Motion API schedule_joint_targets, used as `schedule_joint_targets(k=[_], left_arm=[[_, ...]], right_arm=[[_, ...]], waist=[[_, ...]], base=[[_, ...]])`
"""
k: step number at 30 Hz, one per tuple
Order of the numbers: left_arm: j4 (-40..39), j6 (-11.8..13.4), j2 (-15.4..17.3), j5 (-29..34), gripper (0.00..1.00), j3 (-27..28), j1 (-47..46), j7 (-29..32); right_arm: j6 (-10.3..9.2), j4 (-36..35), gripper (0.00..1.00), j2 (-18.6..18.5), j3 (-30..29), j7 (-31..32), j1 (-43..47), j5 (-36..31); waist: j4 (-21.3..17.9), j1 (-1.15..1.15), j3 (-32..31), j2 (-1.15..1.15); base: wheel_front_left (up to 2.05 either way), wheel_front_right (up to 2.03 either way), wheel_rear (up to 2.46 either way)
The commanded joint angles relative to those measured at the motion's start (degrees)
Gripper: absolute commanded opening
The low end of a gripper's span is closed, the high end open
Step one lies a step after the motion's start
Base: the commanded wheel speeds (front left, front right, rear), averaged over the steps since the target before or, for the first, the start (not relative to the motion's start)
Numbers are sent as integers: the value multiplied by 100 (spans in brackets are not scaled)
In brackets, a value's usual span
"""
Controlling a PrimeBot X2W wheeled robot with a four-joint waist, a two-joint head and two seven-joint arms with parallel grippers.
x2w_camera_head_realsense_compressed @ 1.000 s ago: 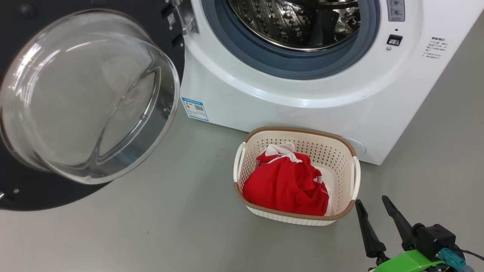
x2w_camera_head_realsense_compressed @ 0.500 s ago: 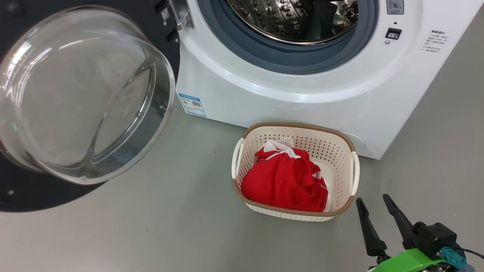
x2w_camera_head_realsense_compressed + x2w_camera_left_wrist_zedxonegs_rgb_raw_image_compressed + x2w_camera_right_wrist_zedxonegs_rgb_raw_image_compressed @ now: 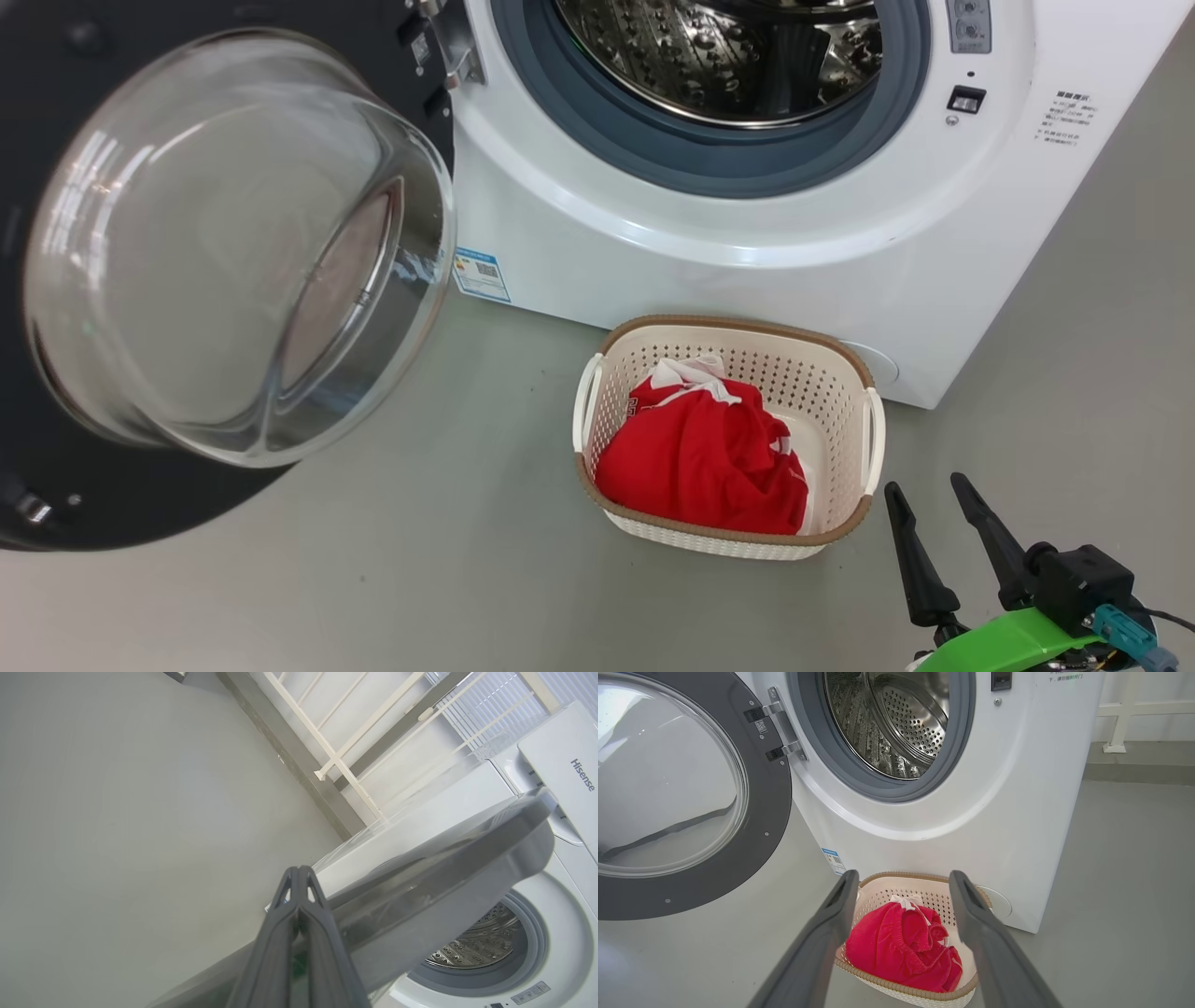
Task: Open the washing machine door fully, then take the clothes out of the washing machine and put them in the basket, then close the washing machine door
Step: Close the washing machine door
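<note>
The washing machine [image 3: 747, 271] stands open, and its steel drum [image 3: 728, 56] holds no fabric that I can see. The washing machine door [image 3: 233, 243] hangs at the left with its glass bowl facing me. My left gripper [image 3: 299, 872] is shut with nothing in it, and its tips are at the door's outer side [image 3: 444, 872]. The red and white clothes [image 3: 700, 457] lie bunched in the basket [image 3: 738, 324] on the floor in front of the machine. My right gripper [image 3: 934, 495] stands open and empty just right of the basket. In the right wrist view the right gripper [image 3: 903, 877] frames the clothes [image 3: 901, 947] and the basket [image 3: 906, 989].
The grey floor [image 3: 420, 560] runs between the door and the basket. A white railing [image 3: 336, 760] and a low wall edge stand behind the machine on the left. The door's hinge [image 3: 782, 730] sits at the left of the opening.
The door has swung a little toward the machine, and its glass bowl now sits further right. The head view bobbed up and back. My right gripper stayed open in place.
</note>
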Motion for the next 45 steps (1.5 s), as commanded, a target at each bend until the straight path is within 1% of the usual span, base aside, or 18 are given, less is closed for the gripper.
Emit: schedule_joint_targets(k=[1,8,16,23,34,45], left_arm=[[-311,-46,95,-126,0,-80,91,189],[-1328,-46,53,-656,0,-292,675,558],[-2325,-46,91,-1103,0,-551,1211,849],[-3226,-46,91,-1379,0,-979,1519,1084],[-4156,-46,11,-1505,0,-1716,1522,971],[-4526,-46,-117,-1443,0,-2351,1347,693]], right_arm=[[42,-126,100,-20,152,-38,-67,-19],[42,-111,100,-7,192,-38,-4,2],[42,-90,100,4,236,-38,77,30],[42,-99,100,9,245,-38,95,37],[42,-108,100,12,244,-38,80,66],[42,-113,100,12,237,-38,37,73]], waist=[[10,0,-34,0],[47,0,-185,0],[14,0,-339,0],[-66,0,-362,0],[-320,0,-346,0],[-501,0,-287,0]], base=[[0,0,0],[0,0,0],[0,0,0],[0,0,0],[0,0,0],[0,0,0]])
